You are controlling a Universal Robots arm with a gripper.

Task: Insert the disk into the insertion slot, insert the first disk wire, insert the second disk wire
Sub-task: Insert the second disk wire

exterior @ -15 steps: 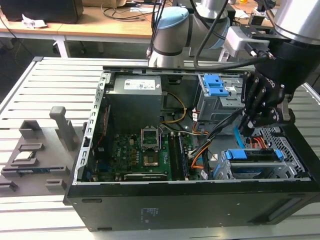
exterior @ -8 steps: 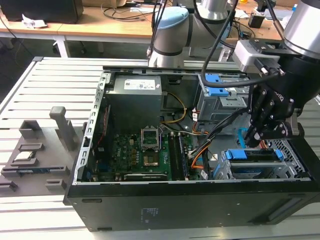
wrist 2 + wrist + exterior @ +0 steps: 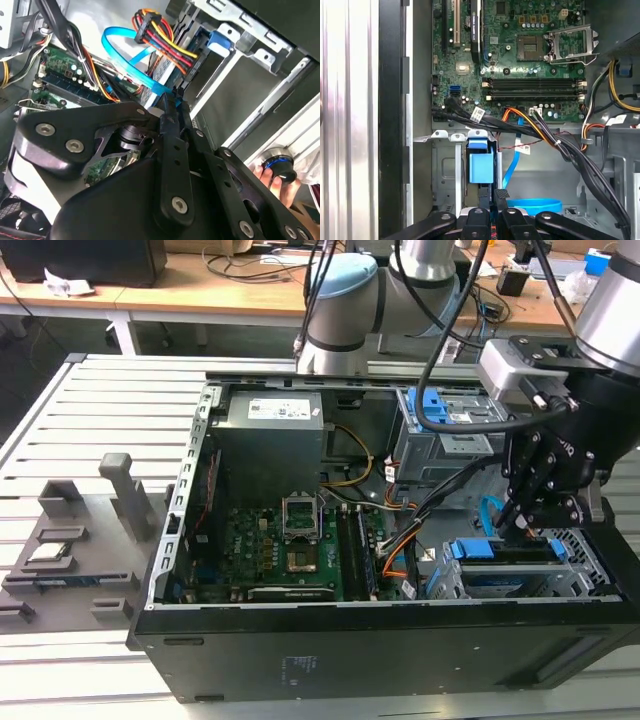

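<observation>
Disk (image 3: 500, 552) sits in insertion slot (image 3: 560, 575), blue carrier showing. Pincer (image 3: 522, 525) right above it w/ fingertips (image 3: 492, 200) together at its rear edge, light-blue second disk wire (image 3: 122, 42) looping beside; what's gripped, can't tell.

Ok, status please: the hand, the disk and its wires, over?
Hand shut on blue cable end, at the disk. Disk sits in slot. Black cables beside, not blocking.

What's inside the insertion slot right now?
The disk sits in the insertion slot, its blue bracket showing at the bay's mouth. The tool hangs just over it and covers the connector end, so whether either wire is plugged in cannot be seen.
</observation>
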